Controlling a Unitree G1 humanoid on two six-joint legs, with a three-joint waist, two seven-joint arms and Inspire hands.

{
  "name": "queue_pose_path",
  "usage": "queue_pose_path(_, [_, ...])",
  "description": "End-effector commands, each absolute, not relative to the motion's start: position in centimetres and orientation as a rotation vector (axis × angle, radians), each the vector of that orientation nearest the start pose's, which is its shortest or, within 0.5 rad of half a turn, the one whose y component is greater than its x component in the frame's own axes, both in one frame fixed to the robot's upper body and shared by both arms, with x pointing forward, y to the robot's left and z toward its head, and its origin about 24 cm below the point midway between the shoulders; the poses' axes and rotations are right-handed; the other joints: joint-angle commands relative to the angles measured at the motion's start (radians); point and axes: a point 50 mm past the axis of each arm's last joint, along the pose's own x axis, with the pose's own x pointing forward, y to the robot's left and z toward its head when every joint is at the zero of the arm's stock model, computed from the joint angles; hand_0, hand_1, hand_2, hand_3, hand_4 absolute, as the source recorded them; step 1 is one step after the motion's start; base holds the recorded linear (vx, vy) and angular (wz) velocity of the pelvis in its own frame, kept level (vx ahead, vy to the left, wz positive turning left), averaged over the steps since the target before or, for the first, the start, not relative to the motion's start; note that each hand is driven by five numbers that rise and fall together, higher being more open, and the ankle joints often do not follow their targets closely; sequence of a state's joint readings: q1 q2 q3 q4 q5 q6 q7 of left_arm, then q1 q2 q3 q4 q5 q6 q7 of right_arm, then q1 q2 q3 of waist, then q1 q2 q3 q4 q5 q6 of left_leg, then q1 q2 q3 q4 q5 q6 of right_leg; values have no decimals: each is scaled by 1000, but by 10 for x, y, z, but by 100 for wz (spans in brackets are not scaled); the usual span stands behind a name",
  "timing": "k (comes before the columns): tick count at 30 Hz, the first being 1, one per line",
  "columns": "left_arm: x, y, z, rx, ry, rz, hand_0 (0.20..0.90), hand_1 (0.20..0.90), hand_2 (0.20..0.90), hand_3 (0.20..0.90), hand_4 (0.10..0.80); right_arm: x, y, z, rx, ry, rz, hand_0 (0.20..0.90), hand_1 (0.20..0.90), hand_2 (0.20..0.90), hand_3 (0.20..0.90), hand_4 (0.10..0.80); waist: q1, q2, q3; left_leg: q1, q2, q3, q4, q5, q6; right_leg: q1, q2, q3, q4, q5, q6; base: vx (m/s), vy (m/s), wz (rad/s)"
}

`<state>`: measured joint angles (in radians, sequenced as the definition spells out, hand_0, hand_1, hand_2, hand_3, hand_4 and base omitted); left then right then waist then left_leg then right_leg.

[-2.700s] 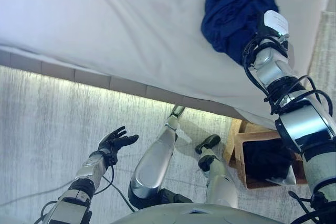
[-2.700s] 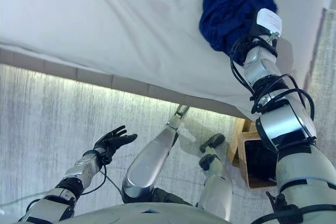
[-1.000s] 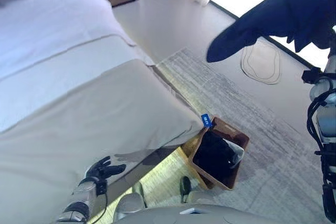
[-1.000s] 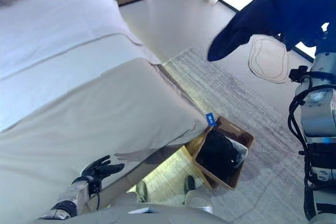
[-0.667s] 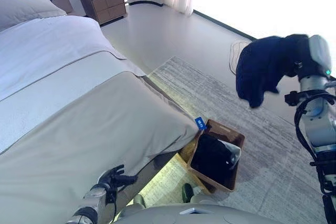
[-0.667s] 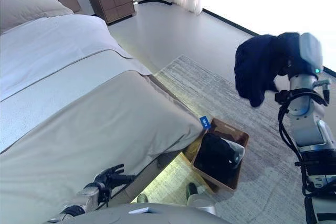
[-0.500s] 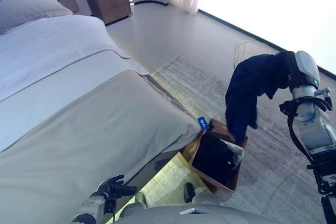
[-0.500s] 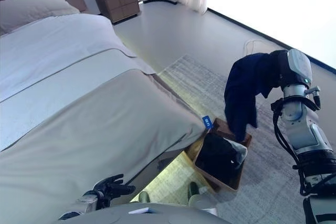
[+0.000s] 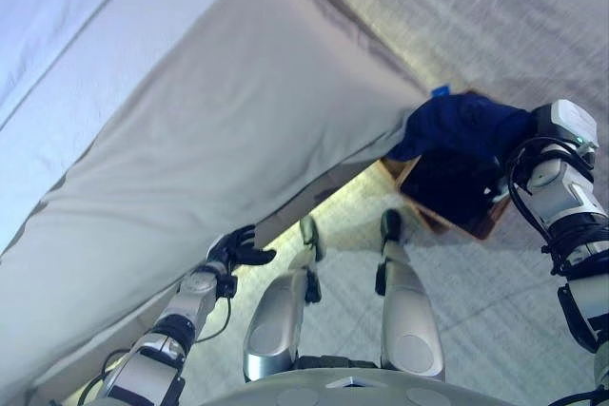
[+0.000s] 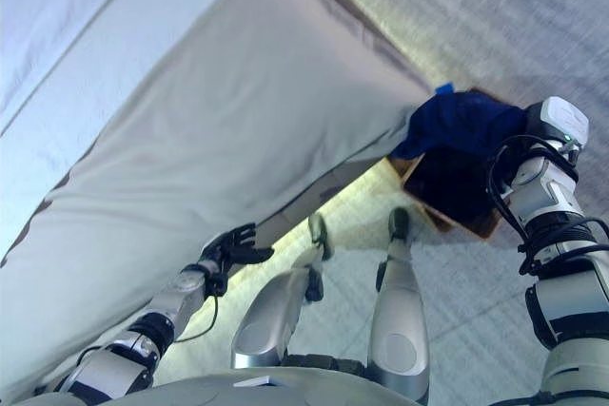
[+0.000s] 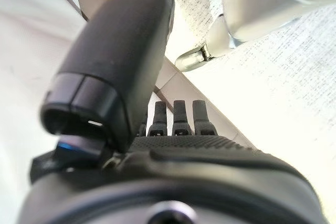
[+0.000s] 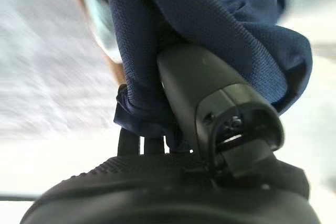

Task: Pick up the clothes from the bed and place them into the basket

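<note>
A navy garment (image 9: 455, 128) hangs bunched over the far rim of the brown basket (image 9: 430, 219), which stands on the rug by the bed's corner with dark clothes inside. My right hand (image 9: 517, 143) is at the basket's right side, shut on the garment. In the right wrist view the thumb (image 12: 210, 87) presses into the navy cloth (image 12: 220, 19) and the fingers are curled in its folds. My left hand (image 9: 233, 252) hangs low beside the bed's edge, open and empty, with fingers straight in the left wrist view (image 11: 178, 116).
The bed (image 9: 219, 111), under a grey cover, fills the left and middle of the eye views. A pale woven rug (image 9: 495, 7) lies under and beyond the basket. A small blue tag (image 9: 440, 92) sits at the basket's far corner.
The camera has tilted down. My right hand has lowered the navy garment from high above the rug down onto the basket. The left hand stays low by the bed.
</note>
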<state>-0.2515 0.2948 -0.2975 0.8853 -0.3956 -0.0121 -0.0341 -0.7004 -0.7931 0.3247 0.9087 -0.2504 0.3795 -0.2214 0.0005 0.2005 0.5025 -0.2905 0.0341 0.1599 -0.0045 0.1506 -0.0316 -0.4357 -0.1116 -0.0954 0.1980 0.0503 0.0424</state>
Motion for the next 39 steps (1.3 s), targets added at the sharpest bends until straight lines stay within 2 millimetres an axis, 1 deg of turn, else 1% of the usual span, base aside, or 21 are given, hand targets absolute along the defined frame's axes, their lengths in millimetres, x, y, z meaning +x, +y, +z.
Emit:
queue_pose_path(1, [254, 207, -70, 68, 587, -65, 900, 900, 900, 900, 800, 338, -378, 175, -1214, 391, -731, 300, 300, 300, 200, 100, 1, 27, 9, -42, -50, -110, 136, -127, -10, 6, -2, -90, 164, -197, -43, 10, -30, 6])
queue_pose_path(4, [257, 204, -65, 52, 564, -78, 900, 900, 900, 900, 800, 335, -385, 178, -1217, 442, -782, 300, 300, 300, 200, 100, 9, 55, 17, -73, -59, -108, 124, -107, -12, -40, -10, -90, 193, -206, -42, -6, -9, 10])
queue_pose_path(8, [258, 202, -63, 45, 554, -91, 900, 900, 900, 900, 800, 325, -399, 171, -1199, 537, -842, 300, 300, 300, 200, 100, 18, 75, 17, -103, -63, -104, 108, -88, -14, -79, -14, -90, 212, -211, -41, -8, -11, 6])
queue_pose_path(9, [257, 202, -64, 44, 554, -93, 900, 900, 900, 900, 800, 322, -402, 169, -1196, 555, -855, 467, 467, 467, 395, 295, 18, 77, 17, -108, -62, -102, 106, -86, -15, -85, -15, -90, 215, -212, -41, 0, -10, 9])
queue_pose_path(10, [257, 202, -64, 42, 555, -94, 900, 900, 900, 900, 800, 320, -405, 168, -1183, 571, -865, 900, 900, 900, 900, 800, 19, 79, 18, -112, -60, -100, 105, -84, -16, -92, -16, -90, 218, -212, -41, 1, -8, 13])
queue_pose_path(11, [255, 203, -64, 41, 557, -95, 900, 900, 900, 900, 800, 318, -407, 166, -1171, 601, -856, 900, 900, 900, 900, 800, 21, 78, 18, -114, -59, -99, 103, -83, -17, -95, -16, -91, 218, -212, -41, -1, -17, 12])
queue_pose_path(12, [255, 204, -64, 45, 560, -96, 900, 900, 900, 900, 800, 315, -409, 157, -1159, 654, -838, 900, 900, 900, 900, 800, 23, 76, 18, -115, -56, -97, 101, -82, -17, -95, -14, -93, 213, -208, -41, 0, -26, 6])
queue_pose_path(16, [255, 206, -64, 52, 571, -99, 900, 900, 900, 900, 800, 313, -407, 141, -1084, 705, -786, 900, 900, 900, 900, 800, 25, 65, 18, -101, -49, -98, 101, -88, -17, -78, -9, -95, 195, -199, -41, 12, -12, 3])
queue_pose_path(20, [255, 210, -65, 59, 589, -88, 900, 900, 900, 900, 800, 310, -399, 113, -993, 760, -702, 900, 900, 900, 900, 800, 19, 35, 17, -56, -35, -94, 101, -104, -17, -26, 5, -96, 148, -178, -39, 11, 7, 0])
queue_pose_path(21, [255, 212, -65, 61, 598, -80, 900, 900, 900, 900, 800, 308, -396, 101, -940, 767, -685, 900, 900, 900, 900, 800, 17, 21, 16, -33, -30, -92, 101, -111, -17, 0, 12, -95, 129, -170, -38, -27, 44, -2])
queue_pose_path(22, [255, 213, -65, 61, 601, -76, 900, 900, 900, 900, 800, 308, -394, 96, -916, 771, -673, 900, 900, 900, 900, 800, 17, 17, 15, -38, -24, -86, 102, -96, -11, 1, 16, -103, 112, -140, -45, -8, 47, -1])
queue_pose_path(26, [248, 220, -73, 76, 646, -49, 900, 900, 900, 900, 800, 296, -376, 47, -771, 762, -617, 900, 900, 900, 900, 800, 11, -35, -23, 12, -15, -79, 96, -117, -8, 68, 28, -100, 52, -116, -41, 56, 32, 5])
queue_pose_path(27, [246, 221, -74, 83, 654, -45, 900, 900, 900, 900, 800, 293, -372, 39, -748, 761, -614, 900, 900, 900, 900, 800, 10, -44, -29, 21, -13, -78, 94, -120, -8, 80, 29, -99, 43, -113, -40, 75, 12, 2])
queue_pose_path(28, [243, 223, -77, 92, 669, -37, 900, 900, 900, 900, 800, 289, -366, 27, -711, 757, -611, 900, 900, 900, 900, 800, 8, -60, -41, 37, -11, -76, 89, -125, -7, 102, 32, -97, 26, -107, -37, 91, 12, 6])
queue_pose_path(30, [235, 228, -84, 113, 708, -19, 900, 900, 900, 900, 800, 276, -351, -1, -638, 750, -596, 900, 900, 900, 900, 800, 4, -94, -68, 78, -8, -72, 74, -137, -4, 154, 37, -93, -13, -95, -32, 142, 44, 6])
queue_pose_path(31, [228, 232, -90, 144, 736, -12, 900, 900, 900, 900, 800, 262, -343, -21, -582, 759, -580, 900, 900, 900, 900, 800, 1, -117, -92, 107, -8, -71, 61, -144, -2, 192, 39, -89, -43, -84, -26, 174, 88, 0])
queue_pose_path(33, [217, 234, -97, 179, 773, -16, 900, 900, 900, 900, 800, 241, -339, -42, -569, 797, -552, 900, 900, 900, 900, 800, -1, -134, -123, 143, -10, -66, 43, -149, -1, 237, 42, -83, -85, -71, -17, 189, 123, -3])
queue_pose_path(34, [204, 237, -105, 228, 820, -26, 900, 900, 900, 900, 800, 222, -332, -61, -565, 843, -508, 900, 900, 900, 900, 800, -7, -154, -162, 184, -11, -60, 21, -153, 0, 281, 46, -72, -128, -54, -6, 246, 172, -6])
queue_pose_path(35, [195, 238, -111, 263, 854, -32, 900, 900, 900, 900, 800, 209, -325, -74, -559, 886, -488, 900, 900, 900, 900, 800, -10, -170, -190, 206, -13, -53, 18, -160, 2, 308, 46, -67, -157, -40, 3, 268, 186, -10])
queue_pose_path(38, [180, 241, -120, 307, 915, -47, 900, 900, 900, 900, 800, 185, -314, -95, -568, 980, -416, 900, 900, 900, 900, 800, -15, -193, -244, 244, -16, -39, 10, -173, 8, 345, 47, -63, -197, -19, 14, 167, 140, -13])
queue_pose_path(39, [171, 240, -126, 309, 948, -46, 900, 900, 900, 900, 800, 170, -303, -108, -567, 1035, -370, 900, 900, 900, 900, 800, -15, -200, -269, 270, -14, -32, 2, -180, 10, 367, 49, -61, -207, -17, 18, 186, 174, -20])
